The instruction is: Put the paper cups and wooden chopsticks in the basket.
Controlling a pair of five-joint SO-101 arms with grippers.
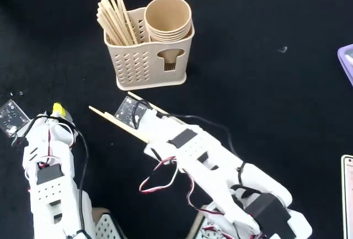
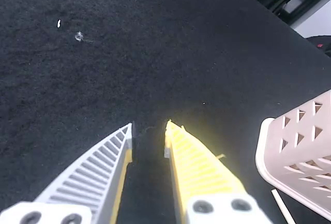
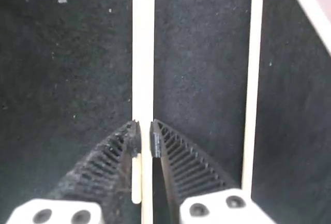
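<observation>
Left gripper (image 2: pixel 149 128): parted, nothing held.
Right gripper (image 3: pixel 144 128): clamped on one chopstick (image 3: pixel 143 53) lying on the table (image 1: pixel 265 101).
Basket (image 1: pixel 149 62): paper cups (image 1: pixel 168 15) and chopsticks (image 1: pixel 115 18) are held inside.

The white right arm (image 1: pixel 193 150) hides far ends of two pale wooden chopsticks (image 1: pixel 107 116); the beige perforated basket (image 2: pixel 302 146) is wholly in view.
</observation>
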